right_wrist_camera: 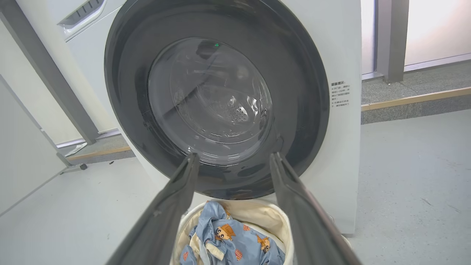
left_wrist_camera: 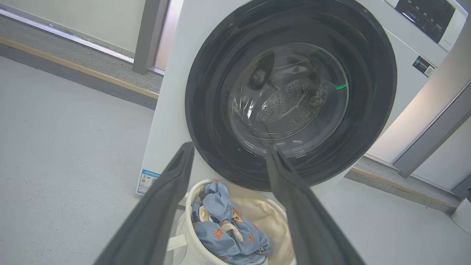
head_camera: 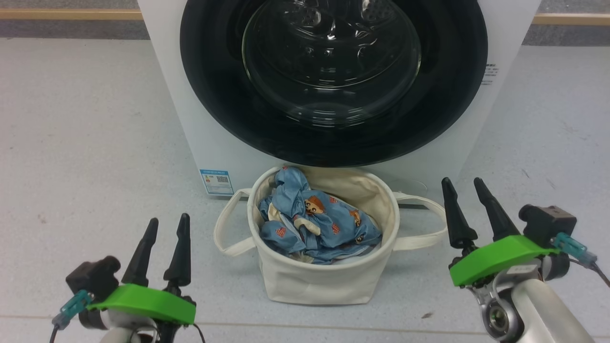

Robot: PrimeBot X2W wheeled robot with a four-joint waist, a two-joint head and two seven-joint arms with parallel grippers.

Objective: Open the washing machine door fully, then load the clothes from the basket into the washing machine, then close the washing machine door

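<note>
"Washing machine door (head_camera: 333, 71): condition?" the inspector asked. "Begin at the hands and work outward."

"The left gripper (head_camera: 169, 218) stands low, to the left of the basket (head_camera: 314, 281)," the assistant answered. "Its fingers are spread as wide as they go and hold nothing. The right gripper (head_camera: 462, 180) stands on the other side, equally wide and equally empty. Both are clear of the tub's wall. Whether the right one's fingers touch the nearby loop handle cannot be confirmed. In his judgement it is a ready stance: the arms flank the work so that either can go forward."

"And between them?"

"The basket sits on the grey floor (head_camera: 95, 119), directly before the washing machine (head_camera: 224, 157) and just under the door's lower rim. The clothes (head_camera: 317, 219) lie crumpled inside it. They are blue with bear and orange-red prints and cream trim. The placement looks deliberate, giving a short lift from tub to drum."

"The door itself?"

"It is closed flat against the front. It has a wide glossy black rim and a bulging clear bowl. The perforated steel drum shows through the bowl in both wrist views. No handle can be made out from these angles. A small blue label (head_camera: 217, 182) marks the cabinet's lower left corner. Opening is judged not yet begun, and nothing is loaded."
</note>
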